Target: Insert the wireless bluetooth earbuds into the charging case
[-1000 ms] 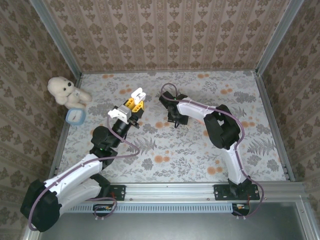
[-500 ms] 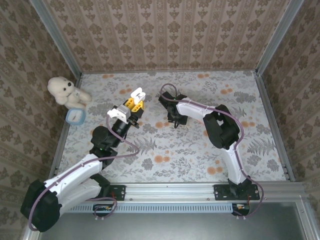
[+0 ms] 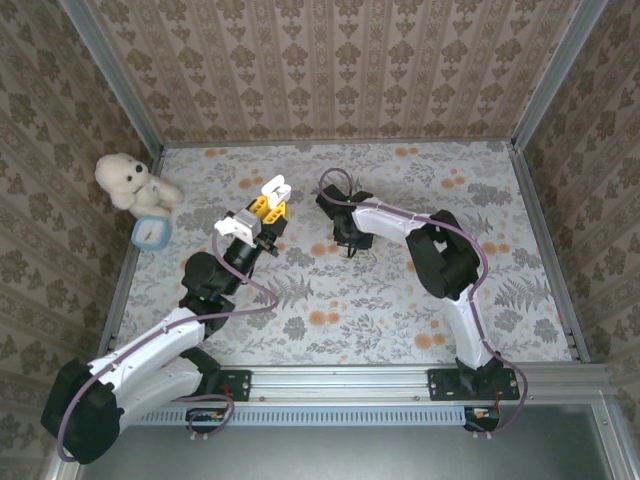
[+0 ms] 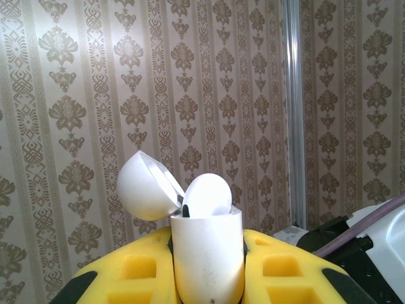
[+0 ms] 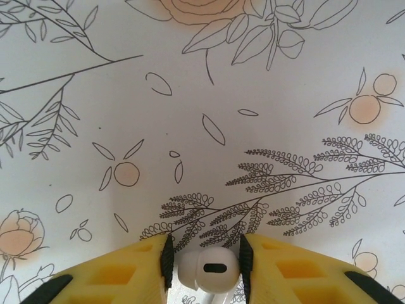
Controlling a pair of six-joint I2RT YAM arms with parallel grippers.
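Gripping the charging case (image 4: pixel 207 272) in my left claw (image 4: pixel 207 247): clenched on its body, with the lid (image 4: pixel 144 189) flipped open toward the left of the wrist frame. A white earbud (image 4: pixel 207 196) pokes out of the case top. Seen from above, the left claw (image 3: pixel 268 203) is centre-left and points at the wallpapered back wall (image 3: pixel 330 70).

My right claw (image 5: pixel 206 256) is down at the floral table (image 5: pixel 266 82), just right of centre from above (image 3: pixel 347 245). Its yellow fingers (image 5: pixel 120 275) bracket a second white earbud (image 5: pixel 209 269) at the bottom centre of its wrist frame. The pads are right beside it, but I can't tell if they're clamped yet.

A plush toy (image 3: pixel 125 180) sits at the far left.
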